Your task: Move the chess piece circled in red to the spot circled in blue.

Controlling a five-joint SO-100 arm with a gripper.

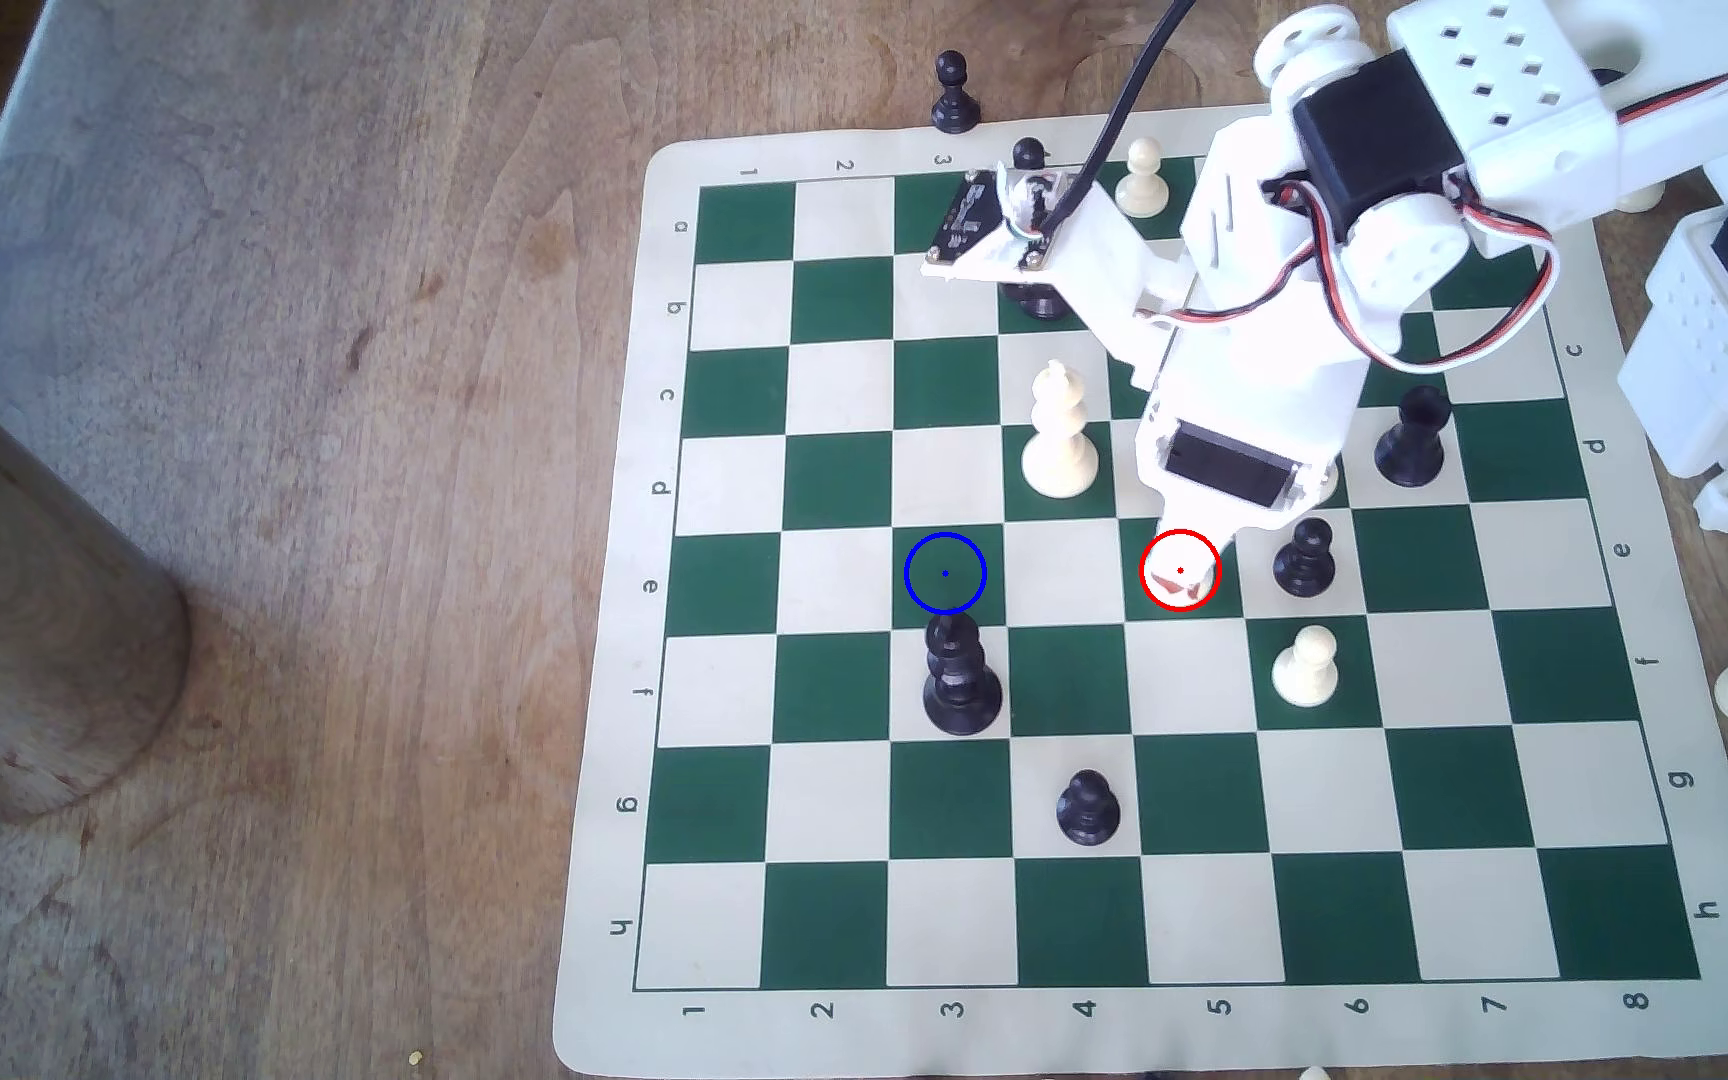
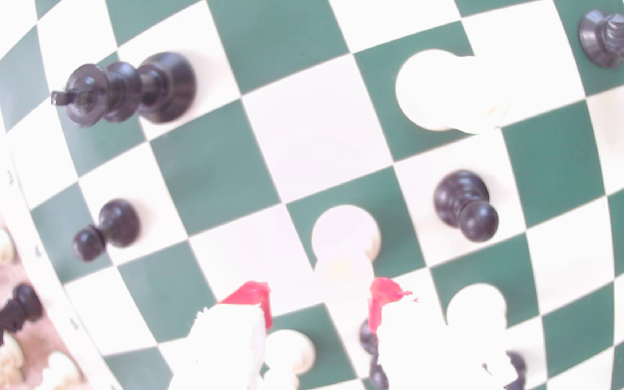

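In the wrist view the cream-white rook (image 2: 344, 236) stands on a green square, overexposed, with its top reaching into the gap between my two red-tipped fingers (image 2: 250, 296). My gripper (image 2: 318, 296) is open around that top, and I cannot tell whether one finger touches it. In the exterior view my gripper (image 1: 1182, 582) hangs over the red-ringed square and covers the rook. The blue-ringed spot (image 1: 945, 572) is a bare green square two squares toward the exterior view's left in the same row.
A black king (image 1: 962, 675) stands right below the blue ring. A white king (image 1: 1057, 436) stands between the rings, one row up. A black pawn (image 1: 1305, 561) and a white pawn (image 1: 1307, 667) are close on the right. Another black pawn (image 1: 1088, 808) stands lower down.
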